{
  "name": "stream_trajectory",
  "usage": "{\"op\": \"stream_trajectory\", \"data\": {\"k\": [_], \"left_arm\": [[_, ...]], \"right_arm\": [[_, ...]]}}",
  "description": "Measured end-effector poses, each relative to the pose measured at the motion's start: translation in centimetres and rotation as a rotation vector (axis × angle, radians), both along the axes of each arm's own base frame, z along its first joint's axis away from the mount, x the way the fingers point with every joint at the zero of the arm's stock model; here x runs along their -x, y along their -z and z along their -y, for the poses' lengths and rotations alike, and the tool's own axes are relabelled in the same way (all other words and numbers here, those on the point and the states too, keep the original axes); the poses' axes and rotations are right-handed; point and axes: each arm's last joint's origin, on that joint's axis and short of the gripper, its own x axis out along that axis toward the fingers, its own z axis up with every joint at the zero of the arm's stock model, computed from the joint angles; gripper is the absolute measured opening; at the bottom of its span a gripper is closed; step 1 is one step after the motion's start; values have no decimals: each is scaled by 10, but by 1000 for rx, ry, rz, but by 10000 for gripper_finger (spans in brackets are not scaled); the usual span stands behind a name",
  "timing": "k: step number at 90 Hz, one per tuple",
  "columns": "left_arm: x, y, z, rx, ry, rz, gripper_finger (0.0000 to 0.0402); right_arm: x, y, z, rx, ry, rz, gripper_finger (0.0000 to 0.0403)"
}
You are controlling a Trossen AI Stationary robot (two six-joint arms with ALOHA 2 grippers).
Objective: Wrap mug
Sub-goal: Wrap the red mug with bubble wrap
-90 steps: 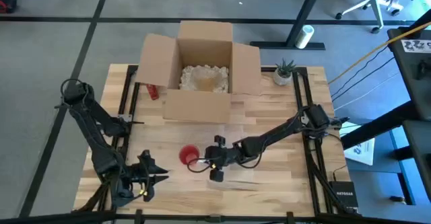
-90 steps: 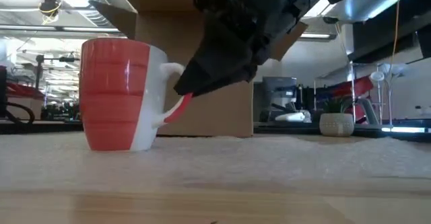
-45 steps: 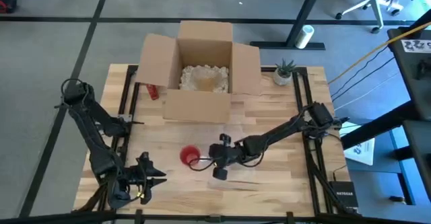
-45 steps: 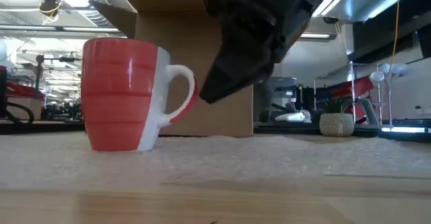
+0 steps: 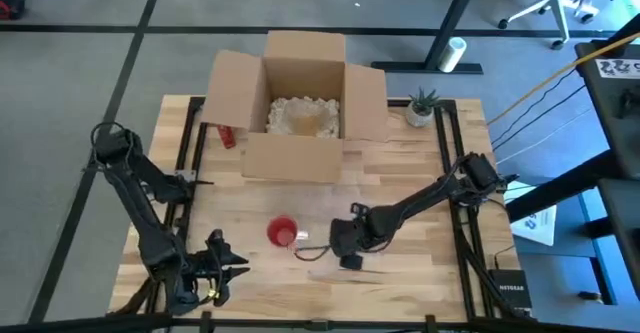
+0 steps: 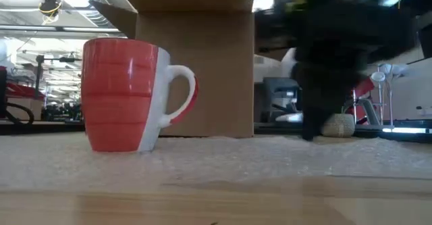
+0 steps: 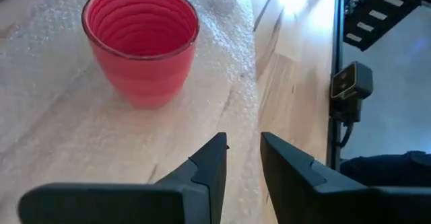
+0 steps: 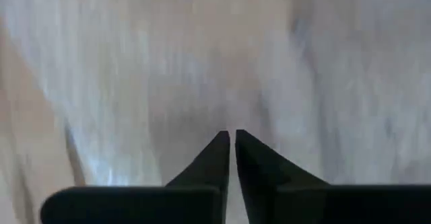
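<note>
Mug (image 5: pixel 282 232) is standing upright on soft, light bubble wrap (image 6: pixel 283 161) near the desk's (image 5: pixel 400 173) front edge; right gripper (image 8: pixel 231 138), fingers nearly closed and empty, is hovering beside it; left gripper (image 7: pixel 242 158), fingers slightly parted, is waiting. The mug looks rigid and breakable; the wrap's edge is best to grasp.

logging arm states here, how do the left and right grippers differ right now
The left gripper sits near the table's front left corner, back from the red mug; the right gripper is mid-table, just right of the mug, over the bubble wrap. The left gripper's fingers show a clear gap in its wrist view; the right gripper's fingers are nearly touching. Both hold nothing.
</note>
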Motion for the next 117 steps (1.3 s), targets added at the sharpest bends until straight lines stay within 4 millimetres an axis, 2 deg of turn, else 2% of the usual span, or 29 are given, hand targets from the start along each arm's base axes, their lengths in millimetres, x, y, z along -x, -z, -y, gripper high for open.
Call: {"op": "stream_trajectory", "data": {"k": [12,21,36,43,49,60,71,87,104,117], "left_arm": [[0,6,2,-16,-3,-12,74],[2,8,4,-21,7,-15,74],[6,7,7,-21,25,-14,74],[7,8,7,-22,28,-15,74],[7,8,7,-23,26,-13,74],[8,19,2,-23,1,3,74],[9,37,-7,13,-34,13,74],[9,66,-23,66,-67,37,74],[12,80,-36,101,-56,51,74],[14,78,-45,28,-48,27,74]], "right_arm": [[21,-3,-25,49,-5,-14,3],[48,-12,-45,82,38,13,1],[114,-24,-68,49,170,201,0],[146,-25,-67,-1,230,333,0],[169,-21,-57,-35,277,408,0],[191,-8,-27,-87,319,525,0],[193,0,4,-160,305,663,0],[173,-1,40,-261,182,808,0],[146,-5,66,-266,79,782,0],[141,-1,75,-226,84,737,2]]}}
